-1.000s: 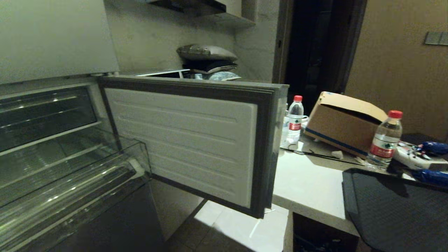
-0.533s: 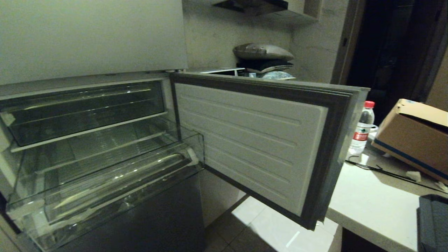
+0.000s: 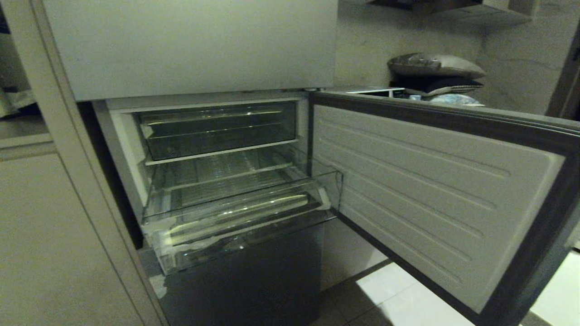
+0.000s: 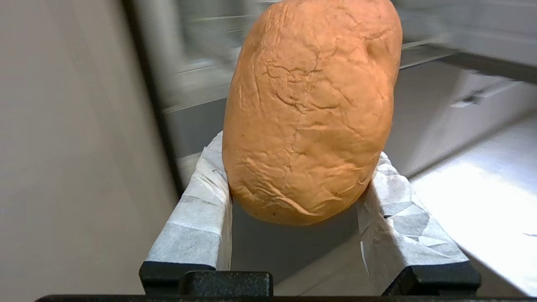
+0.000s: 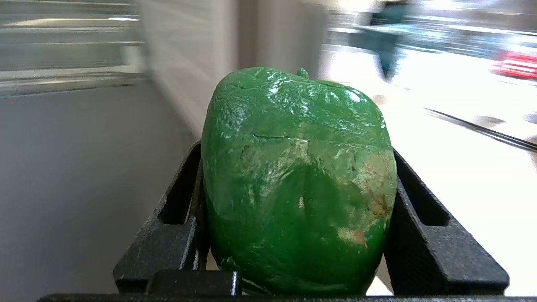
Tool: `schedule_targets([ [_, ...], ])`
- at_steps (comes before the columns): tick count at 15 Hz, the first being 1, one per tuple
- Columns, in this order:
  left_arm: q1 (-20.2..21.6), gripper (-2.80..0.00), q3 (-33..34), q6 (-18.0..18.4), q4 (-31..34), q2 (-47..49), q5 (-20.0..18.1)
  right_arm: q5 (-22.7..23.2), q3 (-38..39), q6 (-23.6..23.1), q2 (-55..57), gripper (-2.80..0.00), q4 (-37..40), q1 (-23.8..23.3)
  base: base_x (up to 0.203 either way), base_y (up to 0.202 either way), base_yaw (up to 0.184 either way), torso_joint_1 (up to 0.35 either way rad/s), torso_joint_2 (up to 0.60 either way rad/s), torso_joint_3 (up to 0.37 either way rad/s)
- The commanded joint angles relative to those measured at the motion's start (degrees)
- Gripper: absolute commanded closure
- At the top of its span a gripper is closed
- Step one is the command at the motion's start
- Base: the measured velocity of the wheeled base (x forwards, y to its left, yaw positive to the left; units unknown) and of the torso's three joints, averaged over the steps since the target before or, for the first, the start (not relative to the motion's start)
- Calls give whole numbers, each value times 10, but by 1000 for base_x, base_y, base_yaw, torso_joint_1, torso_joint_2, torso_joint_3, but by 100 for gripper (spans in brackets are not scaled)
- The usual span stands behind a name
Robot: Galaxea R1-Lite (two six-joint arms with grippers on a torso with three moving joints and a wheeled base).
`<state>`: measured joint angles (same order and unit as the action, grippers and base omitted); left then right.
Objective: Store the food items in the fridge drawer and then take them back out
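The two food items are each held in a gripper, and neither arm shows in the head view. My left gripper [image 4: 298, 151] is shut on the tan-brown, wrinkled food item [image 4: 310, 113], pinched between white-padded fingers [image 4: 197, 209]. My right gripper [image 5: 295, 151] is shut on the glossy dark green food item [image 5: 298, 180], clamped between black fingers [image 5: 423, 235]. The fridge drawer [image 3: 217, 244], a clear ribbed bin, stands pulled out of the open compartment in the middle of the head view, with nothing visible in it.
A smoky-dark tray [image 3: 217, 131] sits on the shelf above the drawer. The compartment door [image 3: 430, 190] swings wide open to the right over pale floor tiles [image 3: 408, 308]. A tall cabinet panel [image 3: 54, 226] flanks the fridge on the left. The upper door [image 3: 190, 45] is closed.
The whole head view has swung left: the fridge opening now sits centred, and the counter with the bottles and cardboard box has passed out of view on the right.
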<state>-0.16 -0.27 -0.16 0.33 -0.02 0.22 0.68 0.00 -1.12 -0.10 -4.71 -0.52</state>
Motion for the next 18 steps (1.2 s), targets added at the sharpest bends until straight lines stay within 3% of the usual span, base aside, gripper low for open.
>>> schedule_targets([
  [1,0,0,0,0,0,0,0,0,17,0,1,0,0,0,2,-11,176,7,0,2],
  [12,0,0,0,0,0,0,0,1,18,7,1,0,0,0,0,-8,174,2,2,3],
  [18,0,0,0,0,0,0,0,1,18,2,1,0,0,0,0,-2,32,0,0,1],
])
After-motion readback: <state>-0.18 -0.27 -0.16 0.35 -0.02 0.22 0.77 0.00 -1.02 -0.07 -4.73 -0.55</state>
